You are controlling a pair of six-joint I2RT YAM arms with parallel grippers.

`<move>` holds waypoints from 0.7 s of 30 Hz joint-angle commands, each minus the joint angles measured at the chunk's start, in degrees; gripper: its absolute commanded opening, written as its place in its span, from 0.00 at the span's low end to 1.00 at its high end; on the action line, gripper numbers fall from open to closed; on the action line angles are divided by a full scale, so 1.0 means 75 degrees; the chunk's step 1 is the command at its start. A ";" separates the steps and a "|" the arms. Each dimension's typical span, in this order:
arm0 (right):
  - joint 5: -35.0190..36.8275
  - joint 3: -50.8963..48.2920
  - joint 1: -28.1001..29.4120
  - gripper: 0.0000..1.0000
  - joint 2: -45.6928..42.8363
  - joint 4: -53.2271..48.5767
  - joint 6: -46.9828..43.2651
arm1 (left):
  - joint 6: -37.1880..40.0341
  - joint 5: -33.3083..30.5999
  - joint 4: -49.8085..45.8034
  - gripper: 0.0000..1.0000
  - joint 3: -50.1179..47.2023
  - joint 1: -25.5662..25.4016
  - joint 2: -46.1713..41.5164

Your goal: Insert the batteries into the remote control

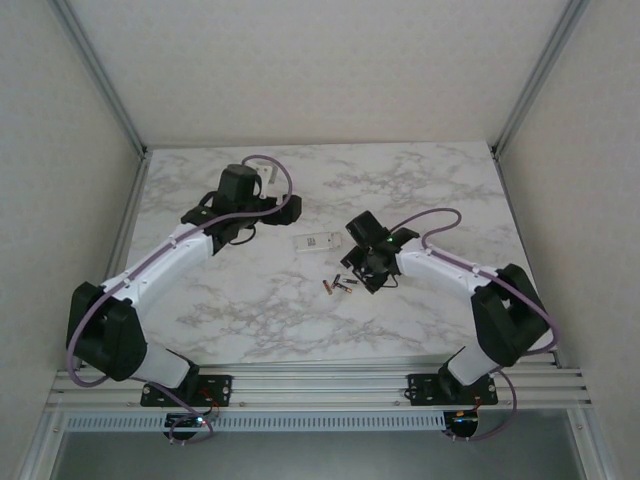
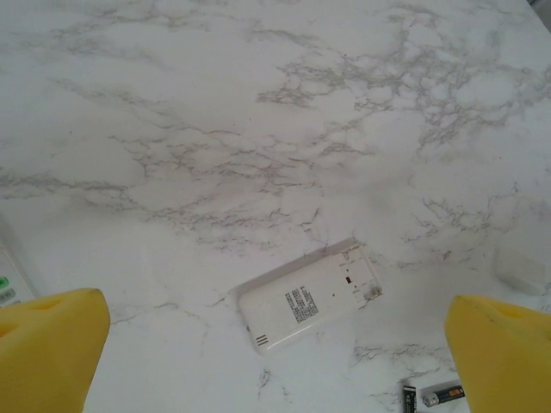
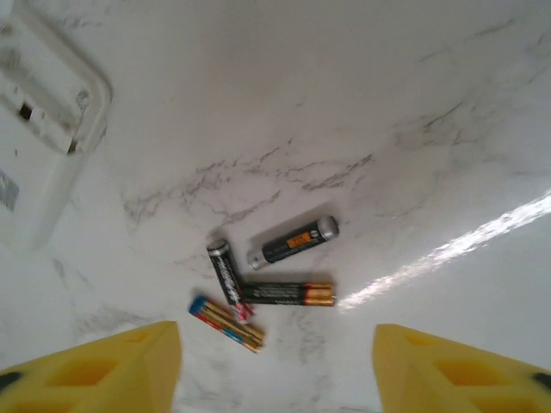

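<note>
— On the marble table [image 1: 450, 200], centre frame: the remote [image 2: 310, 297] lies face down with its battery bay [image 2: 357, 277] uncovered and facing up. Why that way?

— So cells can go in from above, by my reading. The batteries [image 3: 288, 294], four of them, lie loose in a small huddle near the remote, on the side toward the arm bases. None is in the bay, and three seem to touch at their ends.

— And the arms?

— The right gripper [image 3: 275, 370] hangs over the huddle with its yellow fingers apart and nothing between them. The cells sit just ahead of the tips, so it looks lined up for a first pick, not yet made. The left gripper [image 2: 277, 372] hovers high, off to the back-left of the remote, fingers spread wide and empty, likely placed to steady the body when a cell is pressed home.

— How far along?

— Early, I judge: the bay holds nothing.

— The catch?

— The cells are thin, round and bunched, so a pinch may roll one or drag a neighbour. The cell with the orange band [image 3: 293, 243] lies a little off from the rest and seems the easiest to take.
</note>
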 commanded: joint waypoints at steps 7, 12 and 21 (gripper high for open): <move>-0.0542 0.0314 0.0005 0.44 0.1222 0.0101 0.1966 | 0.0552 -0.0458 0.0574 0.99 -0.0426 -0.0262 -0.0787; -0.0307 0.0252 -0.0025 0.40 0.1380 0.0189 0.2027 | 0.0556 -0.0447 0.0573 0.99 -0.0421 -0.0291 -0.0802; -0.0172 0.0281 -0.0131 0.34 0.1733 0.0373 0.1853 | 0.0593 -0.0483 0.0547 0.99 -0.0415 -0.0379 -0.0789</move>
